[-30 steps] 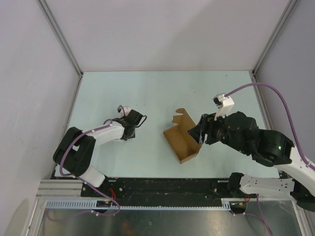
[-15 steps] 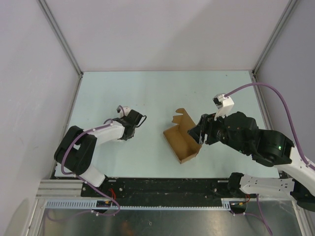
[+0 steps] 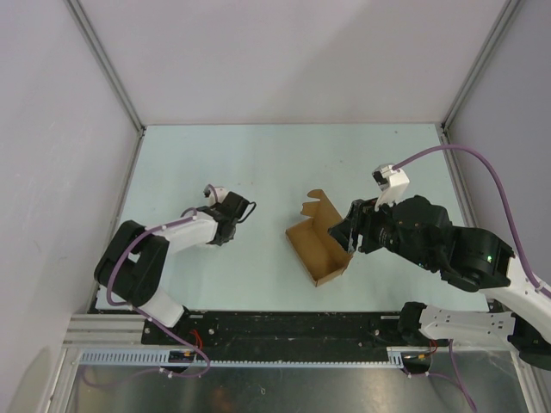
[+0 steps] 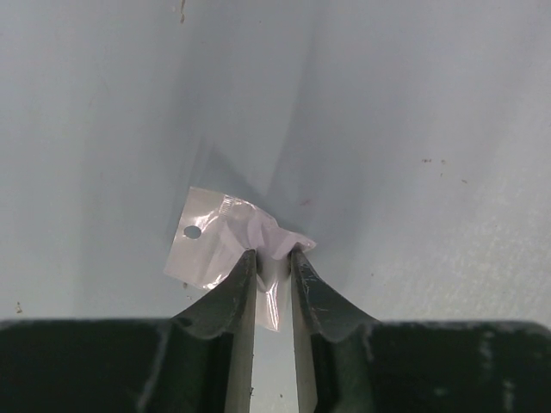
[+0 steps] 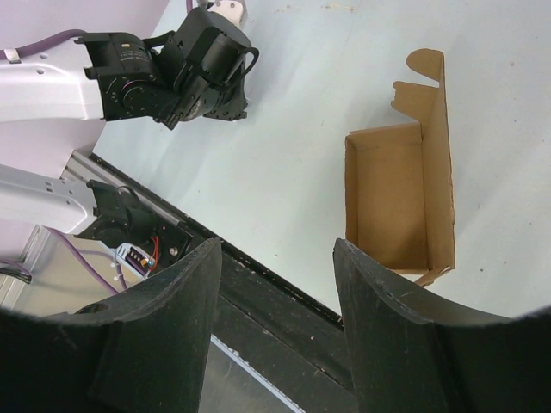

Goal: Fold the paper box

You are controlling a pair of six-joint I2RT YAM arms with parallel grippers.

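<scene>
Plain brn box [image 3: 317,249], wht scrap [image 4: 215,241]

Overhead, plus two wrist close-ups

1. We see the paper box [image 3: 317,249] lying open-topped on the pale tabletop [image 3: 284,163], with a tabbed flap raised at its far end.
2. Our right hand [image 3: 343,234] is held high above the table.
3. Our left hand [image 3: 248,210] is well apart, leftward.
</scene>
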